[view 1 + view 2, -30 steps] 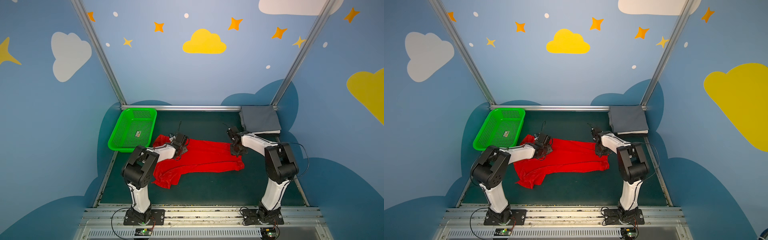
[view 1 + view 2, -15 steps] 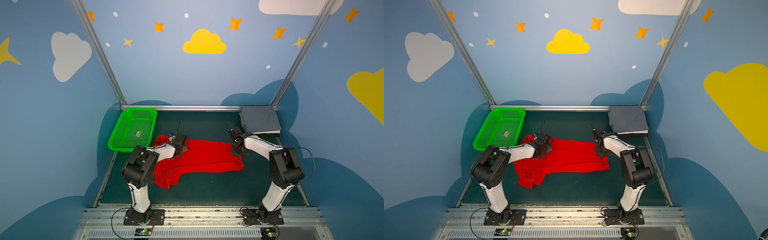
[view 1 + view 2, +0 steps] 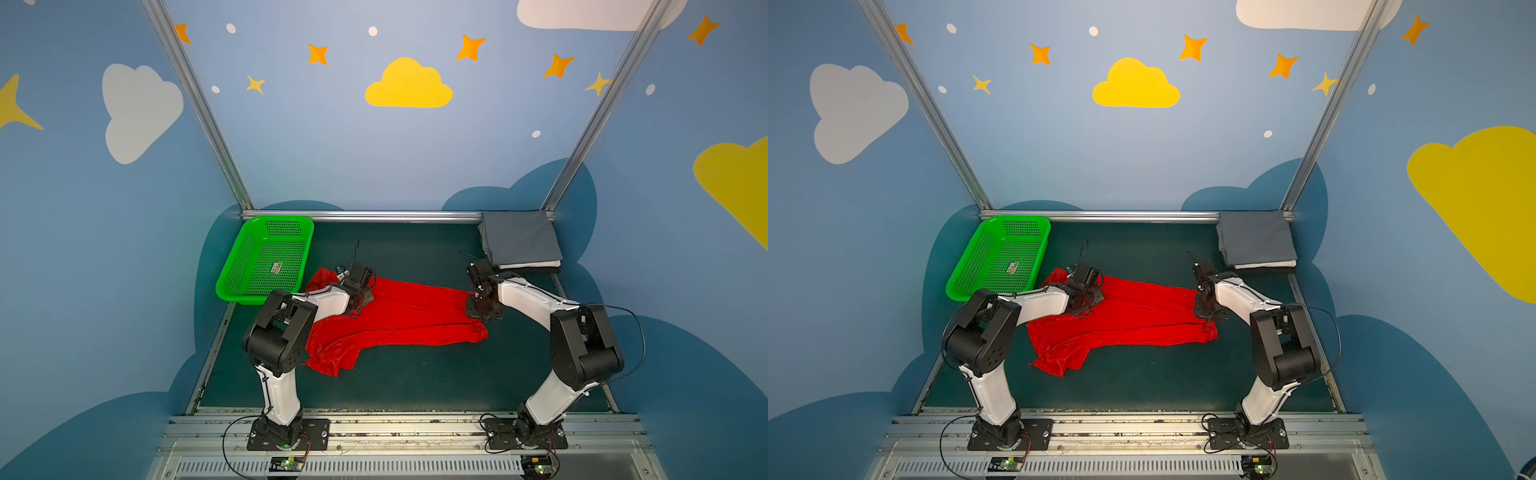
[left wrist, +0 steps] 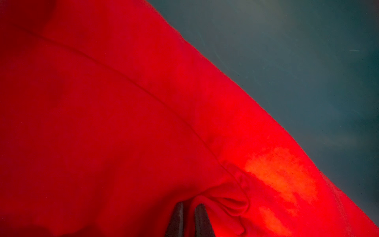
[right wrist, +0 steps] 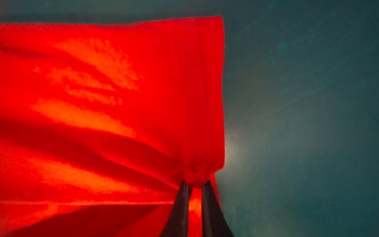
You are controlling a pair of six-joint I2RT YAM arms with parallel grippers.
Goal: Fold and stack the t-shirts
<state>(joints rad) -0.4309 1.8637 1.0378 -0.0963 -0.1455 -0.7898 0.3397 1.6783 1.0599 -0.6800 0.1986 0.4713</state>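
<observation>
**A:** We start at the left gripper [image 4: 189, 206]. In its wrist view, 2 dark fingers [image 4: 178, 219] sit nearly together, clamped on a small fold of the red t-shirt [image 4: 123, 123] beside a seam.

**B:** The right gripper [image 5: 194, 184] looks much the same to us. Its jaws are pinched on a bunched knot of red cloth at a hemmed edge. Only the tips show, and the frame edge cuts off the rest of both grippers.

**A:** In both top views we cannot see either set of jaws, because the wrists cover them. We see only that the left one is down on the shirt's far left part and the right one is at its right end.

**B:** The shirt lies across the middle of the dark green table [image 3: 395, 382], spread between the 2 arms. A crumpled part trails toward the front. The left arm [image 3: 324, 301] hides some of it, and we cannot tell sleeve from body there.

**A:** Further out, the green basket [image 3: 237, 266] sits in the far left corner, just beside the shirt's left tip. The sticker [image 3: 276, 268] inside it is too small for us to read.

**B:** In the far right corner there is a folded stack with a grey shirt [image 3: 519, 241] on top. Below it we see a thin white shirt [image 3: 1266, 264] edge. A dark layer [image 3: 534, 270] under that is barely distinct from the table.
</observation>
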